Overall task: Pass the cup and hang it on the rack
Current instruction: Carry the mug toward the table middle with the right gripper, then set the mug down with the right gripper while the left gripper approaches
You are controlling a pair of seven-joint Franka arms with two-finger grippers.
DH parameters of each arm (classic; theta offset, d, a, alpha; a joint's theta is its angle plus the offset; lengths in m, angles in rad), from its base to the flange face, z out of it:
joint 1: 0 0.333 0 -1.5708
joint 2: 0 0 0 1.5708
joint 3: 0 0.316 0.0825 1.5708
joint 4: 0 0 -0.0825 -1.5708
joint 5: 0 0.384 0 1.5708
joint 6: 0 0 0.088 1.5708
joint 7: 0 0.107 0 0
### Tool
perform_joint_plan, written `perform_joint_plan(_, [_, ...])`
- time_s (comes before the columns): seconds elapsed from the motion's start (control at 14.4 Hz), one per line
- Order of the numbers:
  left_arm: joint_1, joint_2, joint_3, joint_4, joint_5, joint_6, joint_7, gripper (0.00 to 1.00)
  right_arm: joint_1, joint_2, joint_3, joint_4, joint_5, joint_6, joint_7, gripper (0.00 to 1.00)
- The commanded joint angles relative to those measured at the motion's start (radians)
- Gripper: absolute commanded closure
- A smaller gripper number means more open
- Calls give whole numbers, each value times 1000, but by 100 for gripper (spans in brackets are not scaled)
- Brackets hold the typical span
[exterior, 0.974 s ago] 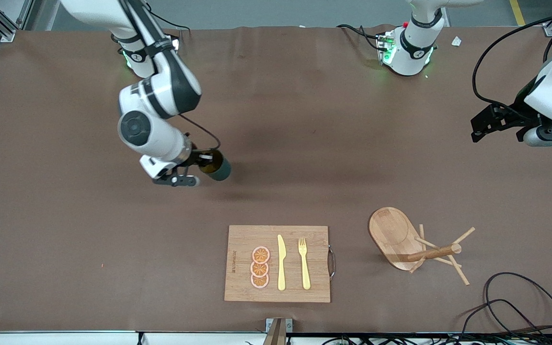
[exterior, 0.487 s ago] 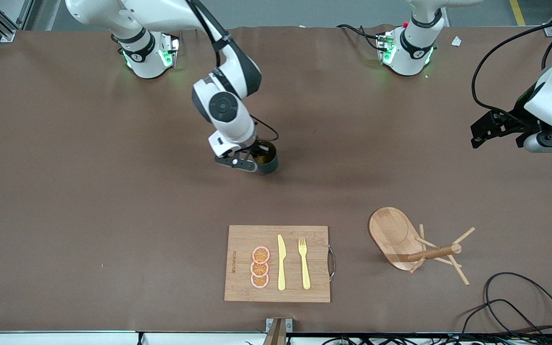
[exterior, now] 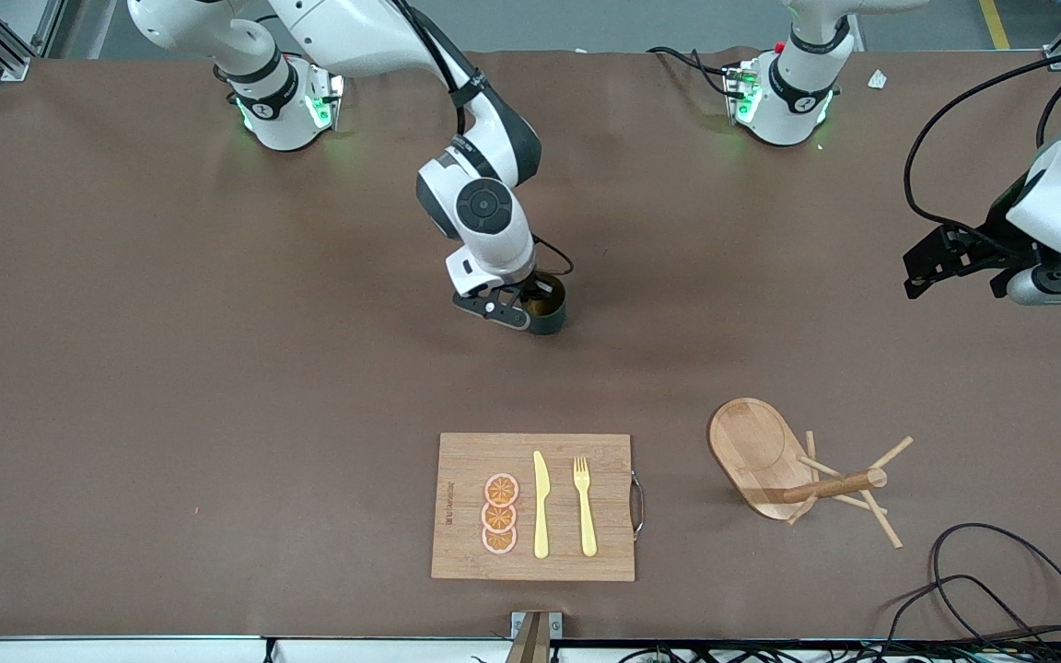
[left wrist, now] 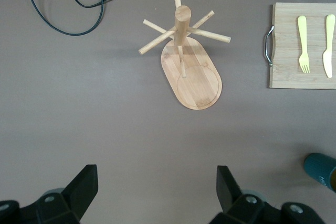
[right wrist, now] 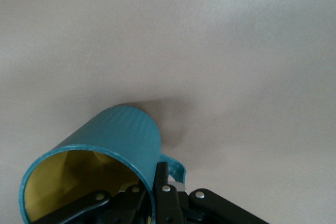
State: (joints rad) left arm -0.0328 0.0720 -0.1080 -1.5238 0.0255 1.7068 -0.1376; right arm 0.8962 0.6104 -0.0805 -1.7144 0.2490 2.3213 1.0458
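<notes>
While right gripper (exterior: 530, 308) clamps the one cup (exterior: 549, 313) by its rim over mid-table, bare cloth all round it, one cutting board (exterior: 457, 502) nearer camera, one rack (exterior: 761, 456) toward left arm's end, left gripper (exterior: 959, 258) waits wide open at table edge

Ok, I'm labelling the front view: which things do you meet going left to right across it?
Right gripper shut on the cup → cutting board carrying orange slices, knife, fork → rack → open left gripper.
</notes>
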Motion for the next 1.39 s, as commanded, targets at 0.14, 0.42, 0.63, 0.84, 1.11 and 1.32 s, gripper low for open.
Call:
perform_joint_plan(0.14, [-1,12,-2,1,8,8,-2,0,23,11,-16,26,-2,-17,60,99])
perform_joint_plan(0.42, [-7,23,-2,5,10,10,-8,0,29,11,-18,30,-4,-42,74,96])
perform_joint_plan(0.63, [-19,37,-12,7,10,8,-16,0,17,11,-19,76,-13,-106,74,1])
perform_joint_plan(0.84, [-29,37,-62,-1,8,-1,-94,0,-8,3,-22,134,-33,-176,62,0])
perform_joint_plan(1.11, [-38,38,-177,-58,22,2,-258,0,-114,-17,-22,269,-39,-386,-87,0])
perform_joint_plan(1.32, [-50,38,-252,-108,21,11,-408,0,-236,-104,-22,266,-37,-515,-322,0])
